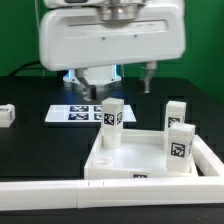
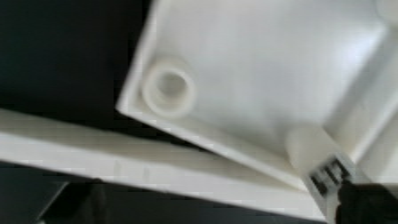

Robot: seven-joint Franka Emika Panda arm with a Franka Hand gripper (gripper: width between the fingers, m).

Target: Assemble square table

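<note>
Square table top (image 1: 135, 160) sits on my black worktop (image 1: 30, 140) against the white bar fence (image 1: 60, 200), three tagged leg blocks (image 1: 110, 124) standing on it, my gripper (image 1: 122, 80) above, jaws wide, holding nothing.

The exterior view looks from low at the table's near edge, slightly down on the parts, facing the arm head-on; the arm's white housing (image 1: 110, 35) fills the upper picture, and the white bar fence (image 1: 60, 192) runs across the foreground. The wrist view looks steeply down from very close, blurred, onto the square table top (image 2: 267, 75). Both views share that top (image 1: 135, 160) and the fence (image 2: 125, 150) against it.
</note>
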